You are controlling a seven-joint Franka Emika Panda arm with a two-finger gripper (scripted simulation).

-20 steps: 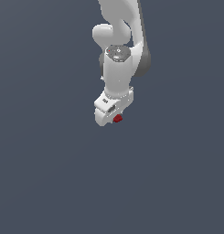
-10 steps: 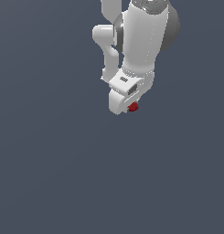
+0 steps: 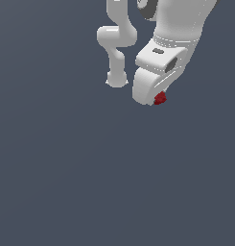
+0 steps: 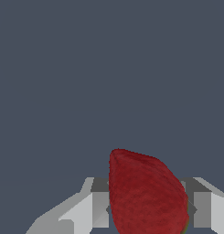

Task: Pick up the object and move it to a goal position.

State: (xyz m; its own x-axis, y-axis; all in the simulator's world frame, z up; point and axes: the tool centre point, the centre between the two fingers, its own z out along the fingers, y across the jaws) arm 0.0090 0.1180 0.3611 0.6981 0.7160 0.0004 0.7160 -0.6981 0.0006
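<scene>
Strawberry-like object (image 4: pixel 145 194): a dark red, rounded lump, tapered to a blunt tip at one end, with a thin greenish trace at its other end in the wrist view. It sits between the two grey-white fingers (image 4: pixel 97 205) of the claw (image 4: pixel 147 208), one finger on each side of it and both against its flanks. The claw is clenched on the object.

In the exterior view the object (image 3: pixel 160 98) shows only as a small red patch at the lower tip of the claw (image 3: pixel 155 98), on the side toward the exterior view's right; most of it is hidden by the white claw housing. The object is far smaller than the claw.

The claw hangs from the white Panda arm (image 3: pixel 179 29), which enters from the upper edge of the exterior view and tilts down toward the exterior view's left. A second white arm section (image 3: pixel 117 43) stands just beside it, on the exterior view's left.

Background (image 3: pixel 66 168) is uniform dark blue-grey in both views. Whether the object is above a surface cannot be told.
</scene>
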